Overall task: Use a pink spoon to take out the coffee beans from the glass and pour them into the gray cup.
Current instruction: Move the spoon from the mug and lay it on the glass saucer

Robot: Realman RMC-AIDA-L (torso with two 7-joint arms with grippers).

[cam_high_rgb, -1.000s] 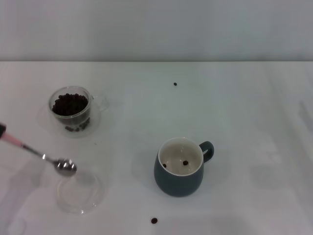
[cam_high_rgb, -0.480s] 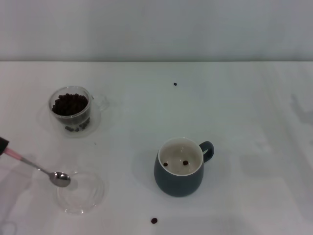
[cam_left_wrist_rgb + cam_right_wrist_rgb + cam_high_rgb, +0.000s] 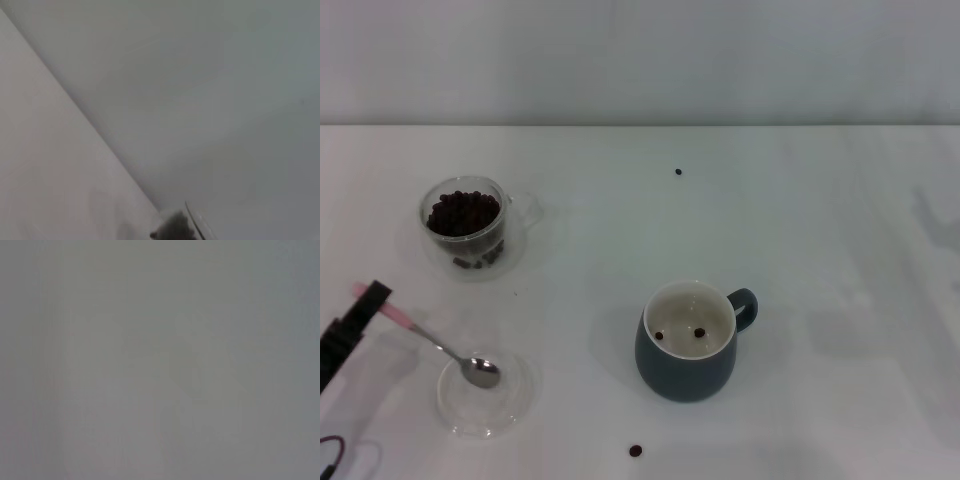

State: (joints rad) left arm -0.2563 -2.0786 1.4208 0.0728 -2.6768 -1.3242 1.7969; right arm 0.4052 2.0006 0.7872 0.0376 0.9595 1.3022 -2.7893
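In the head view my left gripper [image 3: 368, 300] is at the table's left edge, shut on the pale pink handle of the pink spoon [image 3: 430, 340]. The spoon slants down to the right and its silver bowl lies empty inside a flat clear dish [image 3: 510, 405]. The glass [image 3: 466, 222], full of dark coffee beans [image 3: 463, 211], stands behind the dish at the far left. The gray cup [image 3: 686, 368] stands at the centre front with its handle to the right and two beans inside [image 3: 699, 332]. The right gripper is out of view.
One loose bean [image 3: 678, 172] lies on the white table toward the back and another [image 3: 635, 451] lies in front of the gray cup. A grey wall runs along the table's far edge. The wrist views show blurred grey surfaces, and the left one also a dark thing and a clear curved rim at its bottom edge.
The left gripper has moved right and toward the front, further into view. The spoon's bowl came down from above the dish's left rim to rest inside the dish.
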